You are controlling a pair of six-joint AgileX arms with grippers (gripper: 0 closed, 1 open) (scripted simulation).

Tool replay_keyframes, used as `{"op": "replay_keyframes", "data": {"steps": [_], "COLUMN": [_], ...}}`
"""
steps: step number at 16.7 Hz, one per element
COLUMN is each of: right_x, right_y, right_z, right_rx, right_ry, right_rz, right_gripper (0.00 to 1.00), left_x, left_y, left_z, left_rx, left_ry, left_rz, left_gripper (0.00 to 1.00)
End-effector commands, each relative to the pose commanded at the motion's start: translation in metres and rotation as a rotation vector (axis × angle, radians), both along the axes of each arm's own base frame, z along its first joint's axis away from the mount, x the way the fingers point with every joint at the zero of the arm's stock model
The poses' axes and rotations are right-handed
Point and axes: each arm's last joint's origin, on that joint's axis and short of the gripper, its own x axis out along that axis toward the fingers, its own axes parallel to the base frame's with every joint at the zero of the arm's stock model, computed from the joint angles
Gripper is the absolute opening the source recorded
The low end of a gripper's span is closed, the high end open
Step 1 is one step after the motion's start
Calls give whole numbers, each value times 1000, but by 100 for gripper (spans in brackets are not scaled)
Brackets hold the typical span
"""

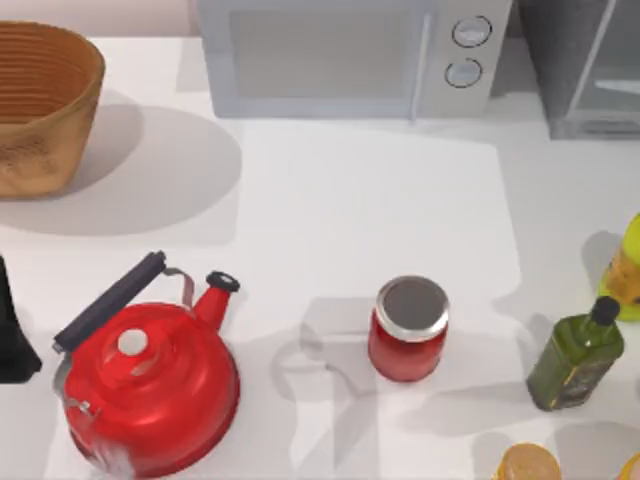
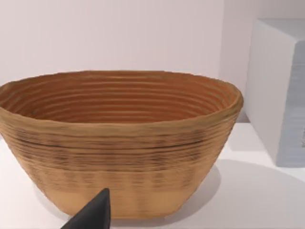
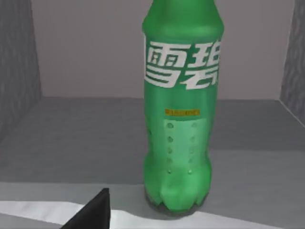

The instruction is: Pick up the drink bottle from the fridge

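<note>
The drink bottle (image 3: 181,119) is bright green with white characters on its label. It stands upright on the grey floor of the fridge (image 3: 71,143), near the front edge, and its cap is cut off from view. My right gripper (image 3: 90,214) sits just in front of the bottle, low and slightly to one side, not touching it. In the top view the fridge (image 1: 585,70) is the dark grey cabinet at the back right, its front open. My left gripper (image 1: 12,330) is parked at the table's left edge.
A wicker basket (image 1: 40,110) stands back left, and a light grey microwave (image 1: 340,55) back centre. A red kettle (image 1: 150,375) is front left, a red jar (image 1: 408,328) at the middle. A dark olive bottle (image 1: 578,355) and a yellow-green bottle (image 1: 628,265) stand at the right.
</note>
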Motion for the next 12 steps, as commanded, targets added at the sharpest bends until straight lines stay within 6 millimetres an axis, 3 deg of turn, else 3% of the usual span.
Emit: {"op": "replay_keyframes", "data": {"steps": [3,5,7,12], "right_x": [48,68,78,79], "right_y": [4,10,14,13], "right_z": [6,8,9,10], "right_rx": [-2,1,2,2], "right_ry": [-8,0,6,3], "right_rz": [-5,-8,-10,-12], "right_gripper": [100,100,100,100], "left_x": [0,0,0,0], "left_y": [0,0,0,0], "left_z": [0,0,0,0], "left_rx": [0,0,0,0], "left_ry": [0,0,0,0], "left_rz": [0,0,0,0], "left_gripper": [100,100,100,100]}}
